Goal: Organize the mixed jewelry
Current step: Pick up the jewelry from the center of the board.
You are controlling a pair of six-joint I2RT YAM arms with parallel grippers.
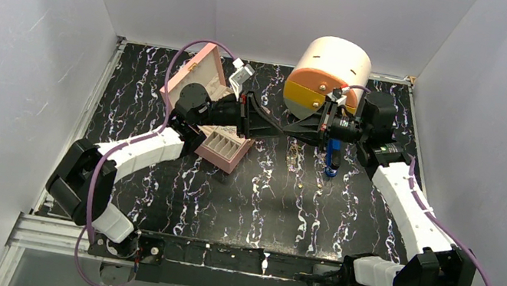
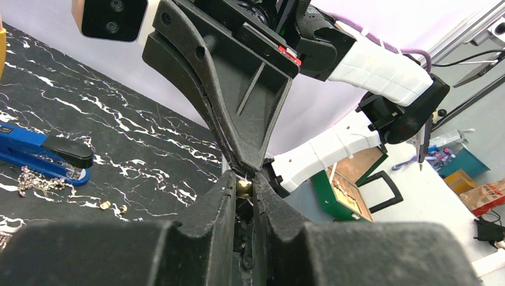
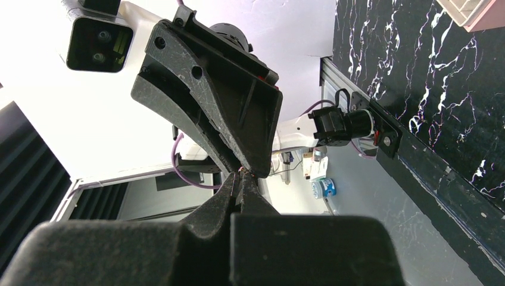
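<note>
My left gripper (image 2: 244, 196) fills the near edge of its wrist view, black fingers closed on a tiny gold piece of jewelry (image 2: 242, 188) at their tips. My right gripper (image 2: 245, 167) meets it point to point on the same piece, jaws pressed together. I cannot tell whether it has any hold. All this hangs in the air over the black white-veined table (image 1: 240, 203).

I judge the risk to be the exchange itself. If one side lets go before the other grips, or the tips push crooked, the piece could flick out and vanish into the veining.

Left to right I count:
- one open pink quilted box (image 1: 222, 149)
- one tangle of gold chain (image 2: 36, 179)
- three loose gold bits (image 2: 106, 205)
- one blue elongated object (image 1: 331, 156)
- one cream-and-orange drum (image 1: 329, 70)
</note>
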